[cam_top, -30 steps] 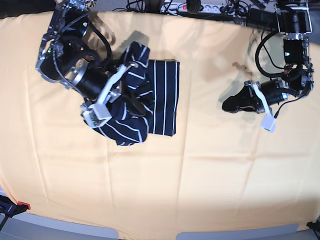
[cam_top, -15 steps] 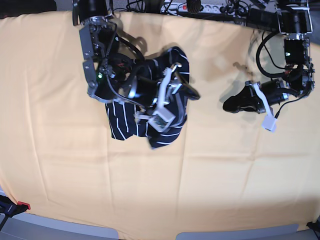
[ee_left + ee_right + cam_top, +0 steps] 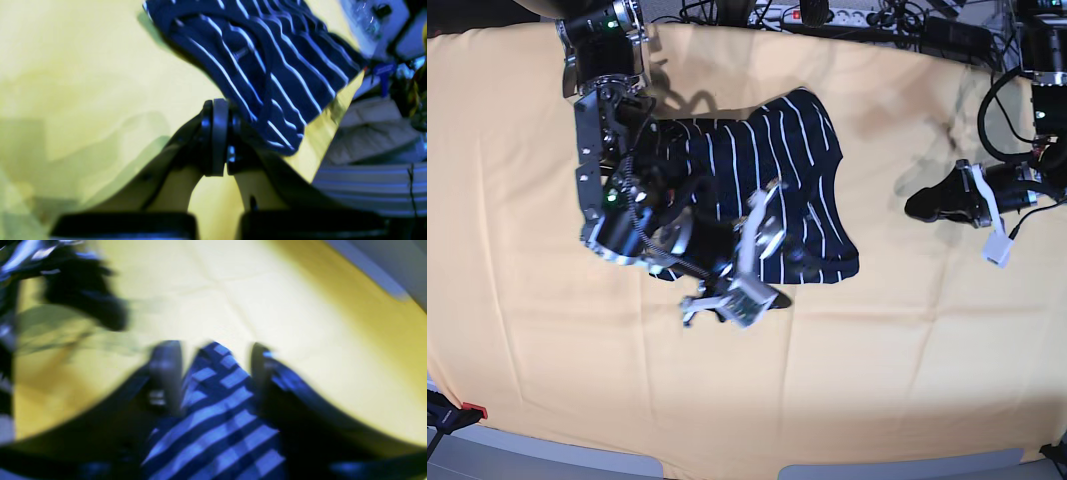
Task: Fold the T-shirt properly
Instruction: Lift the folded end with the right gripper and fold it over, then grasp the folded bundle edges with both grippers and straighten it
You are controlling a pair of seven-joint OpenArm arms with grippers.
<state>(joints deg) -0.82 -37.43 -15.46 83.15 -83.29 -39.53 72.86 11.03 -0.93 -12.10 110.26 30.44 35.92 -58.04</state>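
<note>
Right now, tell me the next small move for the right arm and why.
Probably close the right hand and move it away from the T-shirt. In the right wrist view striped cloth lies well below its parted fingers, and in the base view the shirt is already spread over the yellow cloth. The left hand is shut, off to the side.

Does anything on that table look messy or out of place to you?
The T-shirt is no neat rectangle: it lies askew on the yellow cloth, one corner fanned out and rumpled. Striped fabric lies well below the parted fingers of the right end effector. The left end effector rests shut, apart from the shirt.
</note>
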